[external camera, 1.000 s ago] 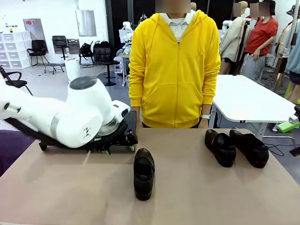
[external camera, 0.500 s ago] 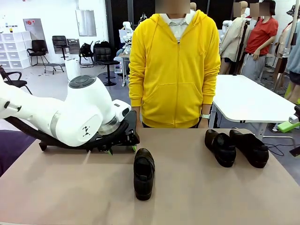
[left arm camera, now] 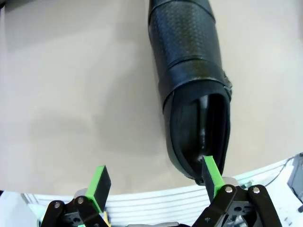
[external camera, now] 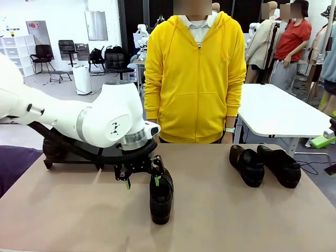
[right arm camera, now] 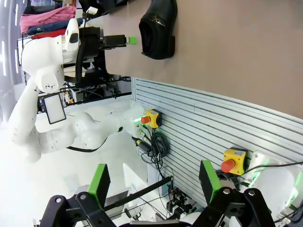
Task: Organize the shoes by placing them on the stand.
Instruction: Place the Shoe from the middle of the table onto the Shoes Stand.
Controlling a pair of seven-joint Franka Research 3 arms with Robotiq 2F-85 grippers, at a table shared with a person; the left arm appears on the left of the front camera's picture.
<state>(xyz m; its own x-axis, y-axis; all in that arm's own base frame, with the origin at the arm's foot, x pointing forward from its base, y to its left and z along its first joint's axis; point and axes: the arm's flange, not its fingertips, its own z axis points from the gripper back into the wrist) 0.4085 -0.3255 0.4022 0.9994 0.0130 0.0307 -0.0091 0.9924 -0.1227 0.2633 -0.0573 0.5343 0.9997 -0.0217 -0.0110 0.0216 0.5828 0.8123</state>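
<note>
One black glossy shoe (external camera: 161,195) lies in the middle of the table, toe toward the far edge. My left gripper (external camera: 142,181) hangs open just above its heel end. In the left wrist view the shoe (left arm camera: 191,85) stretches away from the gripper (left arm camera: 155,180); one green pad (left arm camera: 211,176) is over the heel rim, while the other stands over bare table. Two more shoes (external camera: 247,165) (external camera: 279,165) sit side by side at the far right. The black stand (external camera: 55,149) lies at the far left, mostly hidden behind my left arm. My right gripper (right arm camera: 154,182) is open, off the table, holding nothing.
A person in a yellow hoodie (external camera: 195,79) stands at the far edge, hands behind the tabletop. The tan table (external camera: 220,215) has bare room between the middle shoe and the pair. In the right wrist view the shoe (right arm camera: 158,28) shows far off.
My left arm has swung from over the stand toward the right and nearer, bringing its open gripper down to the heel of the middle shoe. The shoes have not moved.
</note>
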